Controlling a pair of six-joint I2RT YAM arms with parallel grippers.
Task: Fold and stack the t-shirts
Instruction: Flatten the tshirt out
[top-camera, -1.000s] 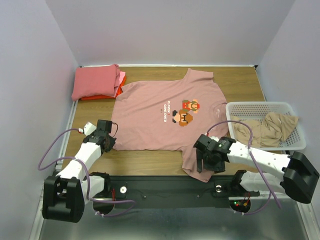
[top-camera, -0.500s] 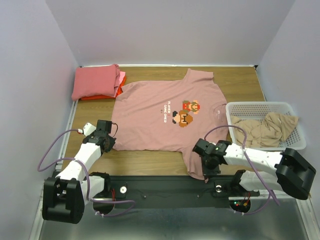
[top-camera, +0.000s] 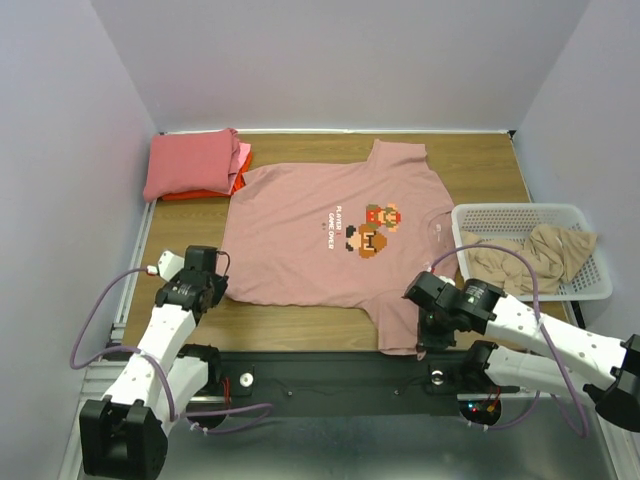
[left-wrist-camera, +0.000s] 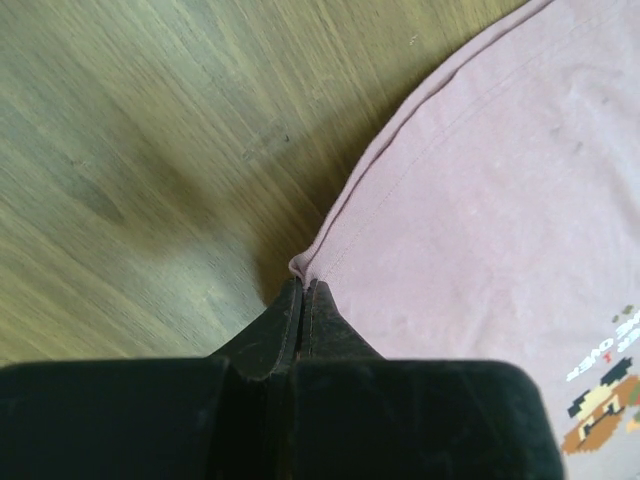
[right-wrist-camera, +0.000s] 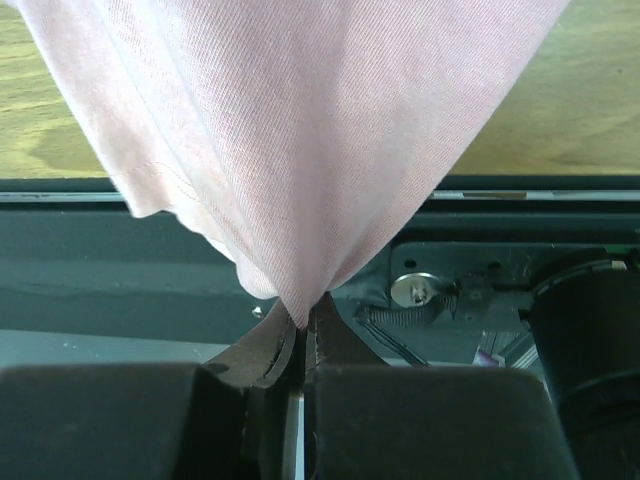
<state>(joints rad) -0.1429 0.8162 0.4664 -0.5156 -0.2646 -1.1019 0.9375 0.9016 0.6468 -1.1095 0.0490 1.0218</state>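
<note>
- Raised a little over the wooden table (top-camera: 480, 165) since a second ago, my left claw (left-wrist-camera: 303, 292) pinches the hem corner of the dusty pink cotton t-shirt with a pixel-art print (top-camera: 320, 225), spread flat mid-table.
- My right claw (right-wrist-camera: 303, 328), also raised, pinches its near sleeve over the table's edge.

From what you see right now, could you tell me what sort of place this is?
Probably a robot lab cell: plain walls enclose a wooden table, with a t-shirt and mesh basket staged.
</note>
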